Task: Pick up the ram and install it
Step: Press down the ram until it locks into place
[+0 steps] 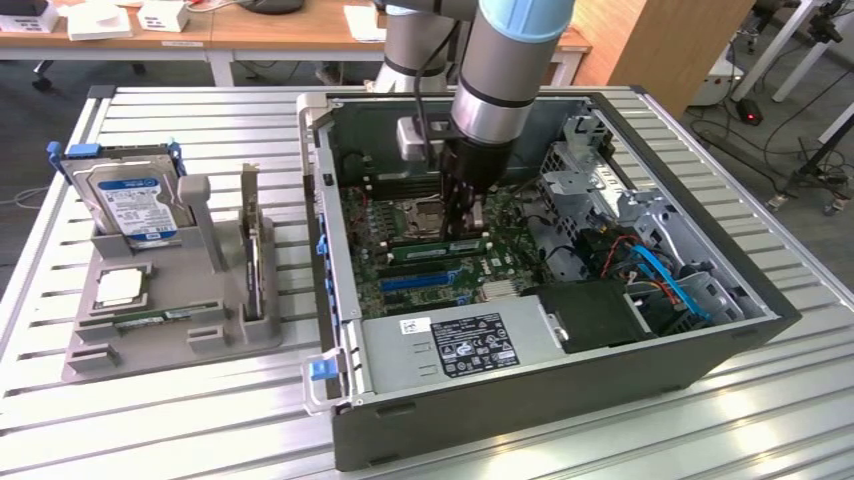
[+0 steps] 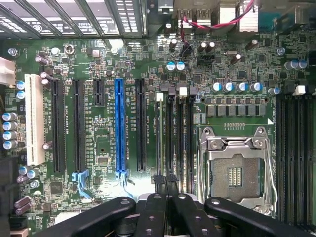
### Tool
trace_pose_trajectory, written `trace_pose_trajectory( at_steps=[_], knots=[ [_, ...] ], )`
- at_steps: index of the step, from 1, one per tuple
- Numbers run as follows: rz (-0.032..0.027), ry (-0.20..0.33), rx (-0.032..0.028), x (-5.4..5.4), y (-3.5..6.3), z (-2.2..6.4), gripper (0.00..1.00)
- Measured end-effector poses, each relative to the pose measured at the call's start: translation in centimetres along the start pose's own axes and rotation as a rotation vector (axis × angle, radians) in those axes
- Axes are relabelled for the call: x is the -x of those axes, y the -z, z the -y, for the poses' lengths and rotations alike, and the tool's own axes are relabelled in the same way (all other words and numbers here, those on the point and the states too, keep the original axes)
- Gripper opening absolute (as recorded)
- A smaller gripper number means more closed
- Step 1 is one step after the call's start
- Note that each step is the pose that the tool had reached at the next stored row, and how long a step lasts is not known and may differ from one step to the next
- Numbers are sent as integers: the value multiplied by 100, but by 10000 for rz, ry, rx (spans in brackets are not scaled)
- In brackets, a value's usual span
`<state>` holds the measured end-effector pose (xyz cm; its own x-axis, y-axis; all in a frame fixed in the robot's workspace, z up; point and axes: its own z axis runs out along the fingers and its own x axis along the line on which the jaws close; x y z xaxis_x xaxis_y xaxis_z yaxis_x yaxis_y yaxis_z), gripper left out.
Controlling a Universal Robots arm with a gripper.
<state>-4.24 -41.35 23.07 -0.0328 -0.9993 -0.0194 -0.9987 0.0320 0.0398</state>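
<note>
black claw [image 1: 463,222] clenched on nothing near the thin green ram stick [image 1: 463,243], over the slots of the open grey computer case [image 1: 694,345]; seating appears unfinished

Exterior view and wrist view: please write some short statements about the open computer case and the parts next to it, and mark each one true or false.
1. The blue-labelled metal hard drive stands in the grey plastic holder, on the exterior view's left of the black computer case. True.
2. The robot's fingers hang over the grey plastic holder. False: they are inside the case, above the green motherboard.
3. A cooler fan sits on the metal-framed processor socket. False: the socket is bare.
4. One long blue expansion slot lies between black slots. True.
5. The fingers are spread wide. False: they are shut.
</note>
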Motion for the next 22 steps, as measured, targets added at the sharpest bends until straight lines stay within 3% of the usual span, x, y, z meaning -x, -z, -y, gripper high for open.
trace_pose_trajectory(
  at_steps=[8, 22],
  knots=[
    [-3, 1, 2, 0, 8, 19, 9],
    [-1, 0, 1, 10, 19, 297, 9]
  ],
)
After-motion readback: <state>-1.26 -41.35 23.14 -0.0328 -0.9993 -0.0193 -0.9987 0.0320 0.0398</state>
